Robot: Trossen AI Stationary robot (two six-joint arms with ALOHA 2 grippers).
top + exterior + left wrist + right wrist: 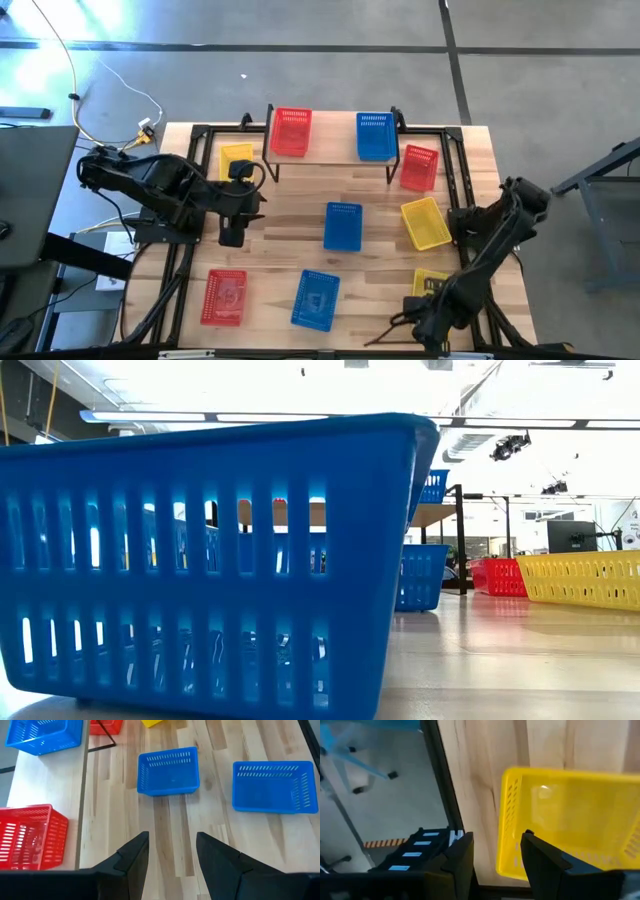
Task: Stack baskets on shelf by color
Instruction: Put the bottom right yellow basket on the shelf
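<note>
The shelf [335,150] stands at the table's far side and bears a red basket [291,131] and a blue basket [376,136]. Several more baskets rest on the tabletop: yellow [237,160], red [419,167], blue [343,226], yellow [425,222], red [224,296], blue [316,299]. My left gripper [170,855] is open over bare table, left of the middle blue basket [168,770]. My right gripper [495,855] is open at the near right corner. It stands astride a side wall of another yellow basket [570,815], also seen in the high view [432,281]. My right gripper has one finger [460,855] outside the yellow basket's side wall [507,845] and the other finger [542,857] over its inside. It comes from above. Whether either finger touches the wall, I cannot tell.
The table's black frame rails [462,170] run along its right and left sides. In the low view the near blue basket [200,560] fills most of the picture. Bare wood lies between the shelf and the middle blue basket.
</note>
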